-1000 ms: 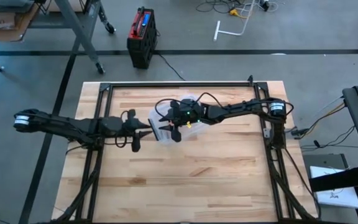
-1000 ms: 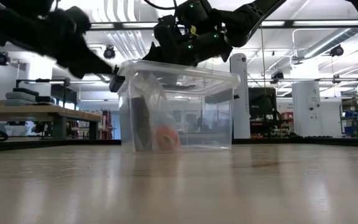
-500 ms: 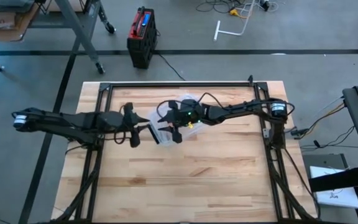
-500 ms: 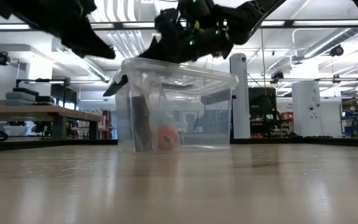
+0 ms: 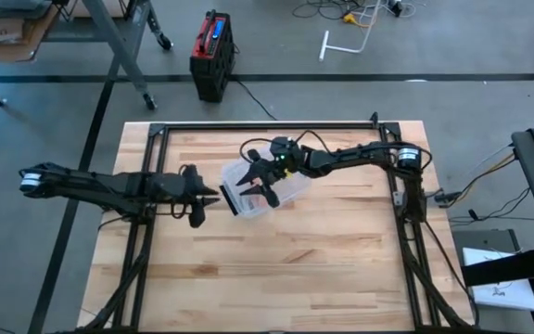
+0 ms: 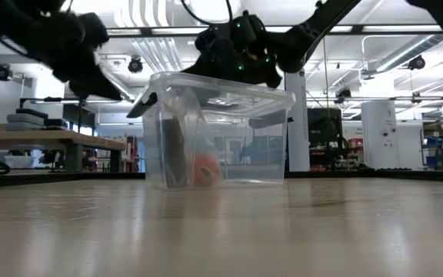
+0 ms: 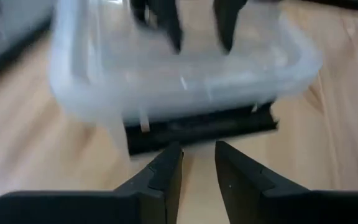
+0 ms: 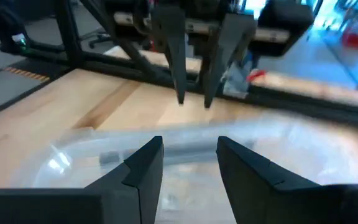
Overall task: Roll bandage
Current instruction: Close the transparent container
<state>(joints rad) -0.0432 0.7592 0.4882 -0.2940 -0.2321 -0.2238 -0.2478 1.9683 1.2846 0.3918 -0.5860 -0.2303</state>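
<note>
**Two claws at a clear bin holding the orange roll**

On the left side of the wooden desk [image 5: 276,260], the left arm reaches in high over the boards. The left claw [image 5: 213,197] points at the near end of the clear plastic bin [image 5: 269,188] and stops just short of it, not touching. In the left wrist view its two dark fingers [image 7: 166,175] stand apart with a narrow gap between them and nothing in that gap, so the left claw [image 7: 197,168] is slightly open and empty. Ahead of them lies a dark strip [image 7: 201,130] just under the rim of the bin [image 7: 185,81]; what it is cannot be told.

The bin sits near the middle of the desk, a little toward the far edge. In the low view an orange roll, the bandage [image 6: 204,171], rests on the bin's floor beside a dark upright piece [image 6: 174,154] at the bin's left end.

From the right, the right arm stretches across the desk and hangs its claw [image 5: 260,182] over the bin's open top. In the right wrist view the right claw [image 8: 190,163] has its fingers [image 8: 143,167] spread above the rim [image 8: 229,134], holding nothing; the left arm's fingers show beyond it, facing it across the bin.

Past the desk's far edge, on the floor, stands a red and black case [image 5: 210,55].
</note>
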